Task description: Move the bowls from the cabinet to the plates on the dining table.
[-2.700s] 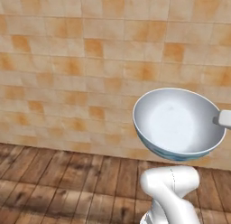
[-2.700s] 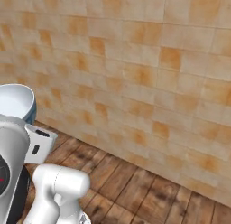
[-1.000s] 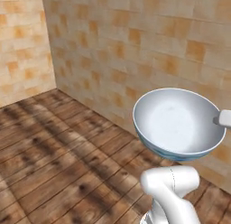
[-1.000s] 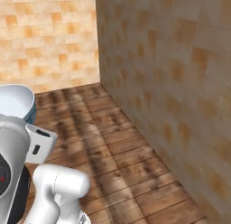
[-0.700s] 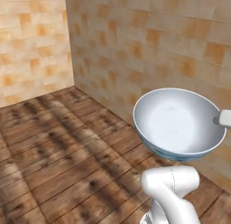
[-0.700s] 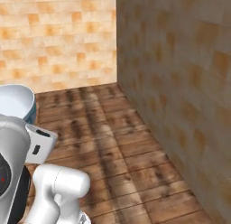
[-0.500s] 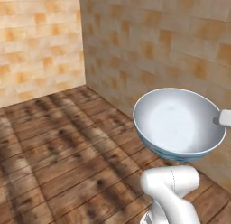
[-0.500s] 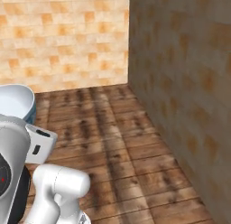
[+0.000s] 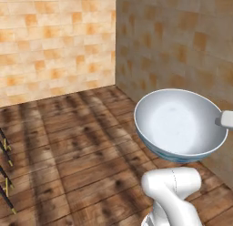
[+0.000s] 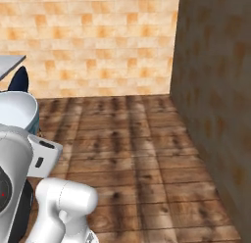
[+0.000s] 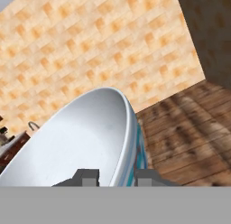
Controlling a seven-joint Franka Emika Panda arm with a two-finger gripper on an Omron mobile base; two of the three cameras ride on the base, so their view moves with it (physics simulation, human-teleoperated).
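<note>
Grey-white bowl (image 9: 181,125) held high over wooden floor (image 9: 73,147), gripper (image 11: 116,175) fingers apparently pinching its rim, tiled walls (image 9: 54,43) behind

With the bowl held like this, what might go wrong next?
The gripper pinches the bowl by one edge of its rim, so the bowl hangs off to one side and may tilt or slip as the base moves. It is well clear of the tiled walls.
</note>
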